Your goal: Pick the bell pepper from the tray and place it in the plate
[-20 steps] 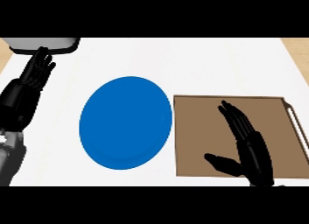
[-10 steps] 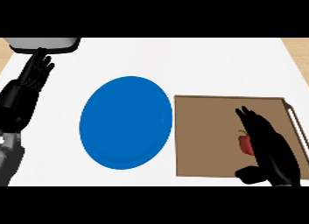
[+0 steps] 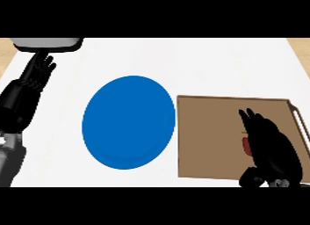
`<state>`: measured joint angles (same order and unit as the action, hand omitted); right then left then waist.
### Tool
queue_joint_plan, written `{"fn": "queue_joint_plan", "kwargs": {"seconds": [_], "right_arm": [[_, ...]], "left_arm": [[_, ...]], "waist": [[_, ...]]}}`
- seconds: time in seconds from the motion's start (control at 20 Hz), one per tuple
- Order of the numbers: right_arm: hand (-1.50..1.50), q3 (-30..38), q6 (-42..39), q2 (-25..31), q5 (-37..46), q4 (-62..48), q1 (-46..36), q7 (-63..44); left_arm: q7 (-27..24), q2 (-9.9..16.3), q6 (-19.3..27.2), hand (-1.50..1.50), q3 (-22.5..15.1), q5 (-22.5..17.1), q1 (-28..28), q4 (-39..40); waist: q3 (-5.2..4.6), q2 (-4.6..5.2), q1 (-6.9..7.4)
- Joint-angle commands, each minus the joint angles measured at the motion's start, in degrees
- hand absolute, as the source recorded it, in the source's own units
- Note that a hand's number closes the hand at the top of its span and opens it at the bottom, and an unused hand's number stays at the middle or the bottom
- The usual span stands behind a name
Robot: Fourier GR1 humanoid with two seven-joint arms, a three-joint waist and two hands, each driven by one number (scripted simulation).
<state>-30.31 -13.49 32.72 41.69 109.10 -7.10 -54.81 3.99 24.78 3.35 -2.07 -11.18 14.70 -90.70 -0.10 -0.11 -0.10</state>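
A: Where is the bell pepper (image 3: 246,145)?
B: On the flat brown tray (image 3: 209,132). The right hand (image 3: 274,149) curls over it; only a red bit shows.
A: The plate (image 3: 128,121)?
B: Smooth, blue, oval, beside the tray. The left hand (image 3: 37,74) rests open.

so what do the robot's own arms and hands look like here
Both hands are black, with slim segmented fingers and a thumb. The left hand joins a black wrist section that runs into a pale grey forearm at the view's lower left. The right hand looks like a glossy black mass, with small grey fittings at its wrist by the lower edge. No cables or markings show.
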Motion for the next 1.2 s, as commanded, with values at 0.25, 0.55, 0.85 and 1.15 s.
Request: {"fn": "queue_joint_plan", "kwargs": {"seconds": [0.25, 0.55, 0.85, 1.15], "right_arm": [[-1.5, 2.14, -6.88, -3.28, 4.02, -5.41, -1.11, -4.47], [-1.5, 8.11, -5.62, -3.15, 4.35, -10.22, 0.97, 1.54], [-1.5, 8.53, -4.38, -6.36, 8.48, -13.24, 4.31, 6.37], [-1.5, 11.25, -3.3, -7.43, 11.27, -19.6, 5.04, 10.94]], "left_arm": [[4.23, -1.72, 0.06, 0.0, 0.58, 1.87, 2.16, -1.74], [0.11, -4.92, 0.21, 0.0, 0.35, 4.78, -1.36, -1.81], [4.83, -5.31, -1.55, 0.0, 2.53, 5.13, 0.13, -4.86], [0.15, -5.17, -6.21, 0.0, 5.58, 4.8, -0.38, -0.35]], "waist": [[0.11, 0.06, 0.03], [0.11, 0.11, -0.03], [0.12, 0.06, 0.02], [0.1, 0.1, -0.01]]}}
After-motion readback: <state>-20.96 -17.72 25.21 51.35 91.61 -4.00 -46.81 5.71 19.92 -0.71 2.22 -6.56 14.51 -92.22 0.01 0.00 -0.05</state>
